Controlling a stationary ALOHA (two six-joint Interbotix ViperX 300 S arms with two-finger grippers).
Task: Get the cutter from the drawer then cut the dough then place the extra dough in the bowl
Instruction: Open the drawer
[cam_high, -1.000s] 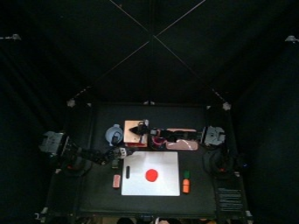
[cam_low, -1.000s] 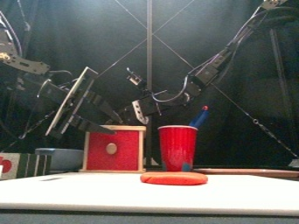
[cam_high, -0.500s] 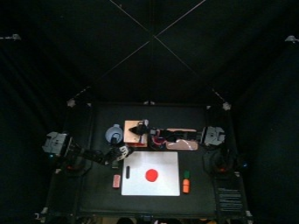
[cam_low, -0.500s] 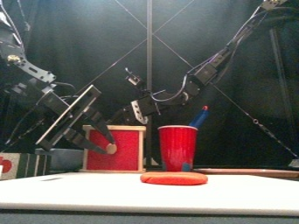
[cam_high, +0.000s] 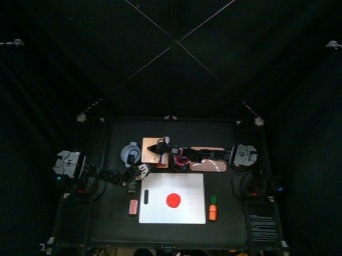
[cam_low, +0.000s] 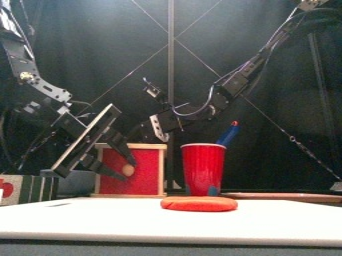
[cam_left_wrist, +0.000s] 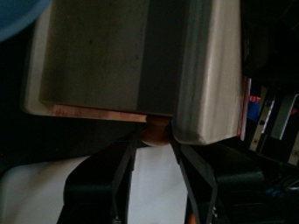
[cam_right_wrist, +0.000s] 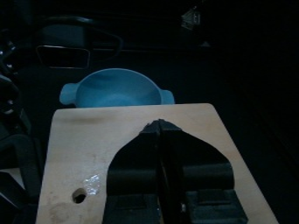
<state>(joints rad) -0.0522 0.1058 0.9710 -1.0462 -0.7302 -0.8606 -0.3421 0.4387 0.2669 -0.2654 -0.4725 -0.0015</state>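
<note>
Nearest me, the red dough (cam_low: 199, 203) lies flat on the white board (cam_low: 80, 221). Behind it, my left gripper (cam_left_wrist: 153, 147) has its jaws slightly parted at the red drawer front (cam_low: 147, 175). The right gripper (cam_right_wrist: 159, 131), jaws pressed together, is over the wooden box (cam_right_wrist: 117, 153), with the bowl (cam_right_wrist: 117, 87) beside it.

The left tool (cam_left_wrist: 159, 147) hangs low, jaws slightly parted; the right tool (cam_right_wrist: 159, 129) hovers higher, jaws pressed together.
</note>
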